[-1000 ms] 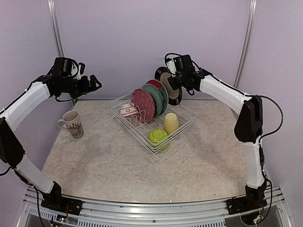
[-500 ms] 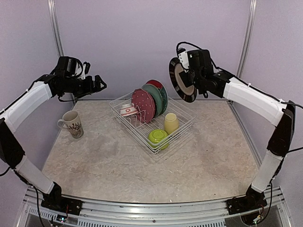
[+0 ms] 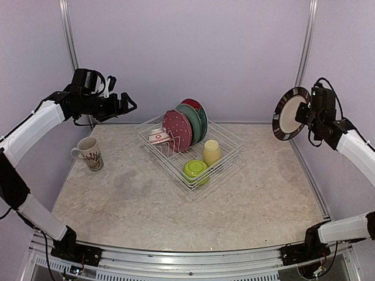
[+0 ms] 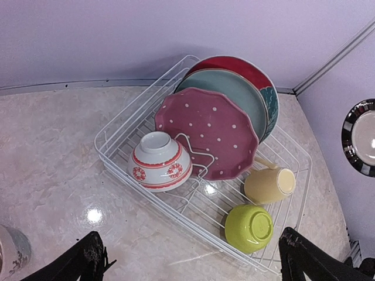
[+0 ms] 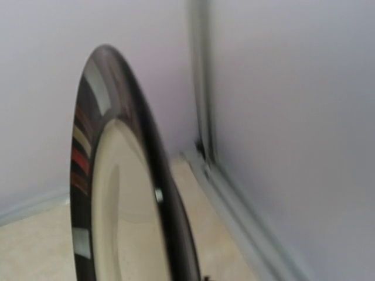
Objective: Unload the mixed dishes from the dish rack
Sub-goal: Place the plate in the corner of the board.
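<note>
Now, right claw [image 3: 306, 112]: pinching dark plate [image 3: 289, 114], apparently by its rim, far right.
left claw [image 3: 128, 103]: spread wide, left of dish rack [image 3: 233, 136].

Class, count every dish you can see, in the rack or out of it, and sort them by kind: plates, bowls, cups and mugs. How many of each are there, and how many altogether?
Plates: 4 (red plate, teal plate, pink dotted plate, dark-rimmed plate)
Bowls: 2 (red-and-white bowl, lime green bowl)
Cups and mugs: 2 (pale yellow cup, patterned mug)
Total: 8
</note>
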{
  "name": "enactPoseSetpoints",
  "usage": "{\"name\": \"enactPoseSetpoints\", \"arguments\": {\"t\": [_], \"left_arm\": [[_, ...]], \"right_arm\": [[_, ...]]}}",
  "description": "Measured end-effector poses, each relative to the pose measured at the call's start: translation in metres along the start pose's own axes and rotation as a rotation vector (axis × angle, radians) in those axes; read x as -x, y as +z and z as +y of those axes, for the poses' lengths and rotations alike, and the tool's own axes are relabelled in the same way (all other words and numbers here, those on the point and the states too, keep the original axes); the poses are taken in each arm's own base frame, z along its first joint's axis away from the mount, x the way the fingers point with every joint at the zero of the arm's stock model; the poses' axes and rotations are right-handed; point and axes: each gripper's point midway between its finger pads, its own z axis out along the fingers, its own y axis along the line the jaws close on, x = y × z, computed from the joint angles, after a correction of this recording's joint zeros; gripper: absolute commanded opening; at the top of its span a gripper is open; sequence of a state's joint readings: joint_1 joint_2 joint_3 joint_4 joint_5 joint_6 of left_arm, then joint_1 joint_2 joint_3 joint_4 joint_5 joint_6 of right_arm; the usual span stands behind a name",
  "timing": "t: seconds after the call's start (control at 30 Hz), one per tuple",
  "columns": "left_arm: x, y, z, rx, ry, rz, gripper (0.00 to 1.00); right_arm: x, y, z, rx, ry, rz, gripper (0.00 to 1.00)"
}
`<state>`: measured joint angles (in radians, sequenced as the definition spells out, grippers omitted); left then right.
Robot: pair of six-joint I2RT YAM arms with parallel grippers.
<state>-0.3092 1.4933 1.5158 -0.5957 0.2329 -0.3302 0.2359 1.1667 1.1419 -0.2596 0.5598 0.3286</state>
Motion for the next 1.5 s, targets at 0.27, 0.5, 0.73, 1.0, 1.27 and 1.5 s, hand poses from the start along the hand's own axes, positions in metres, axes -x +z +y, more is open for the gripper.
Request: {"name": "enactPoseSetpoints", "arguments": {"t": [0.27,0.5,0.73,1.0,1.27,1.5], "left_arm": [[0.0,-0.003,-0.008,-0.019,0.003,0.001,0.99],[-0.004,-0.002,-0.018,-0.041,0.015,0.014,0.99],[-0.007,-0.002,-0.02,-0.043,0.017,0.026,0.99],[-0.007,-0.002,-0.02,-0.042,0.017,0.027,0.99],[-0.007,-0.002,-0.02,-0.042,0.016,0.027,0.99],[-0.007,-0.002,-0.02,-0.043,0.016,0.026,0.99]], "right_arm": [[-0.128,0.024,-0.057,0.032,0.327,0.256,0.0],[-0.193,0.031,-0.07,0.099,0.584,0.363,0.0],[-0.206,0.054,-0.06,0.203,0.711,0.392,0.0],[-0.232,0.067,-0.057,0.262,0.753,0.446,0.0],[-0.274,0.073,-0.069,0.237,0.771,0.527,0.0],[-0.275,0.08,-0.069,0.262,0.71,0.524,0.33]]}}
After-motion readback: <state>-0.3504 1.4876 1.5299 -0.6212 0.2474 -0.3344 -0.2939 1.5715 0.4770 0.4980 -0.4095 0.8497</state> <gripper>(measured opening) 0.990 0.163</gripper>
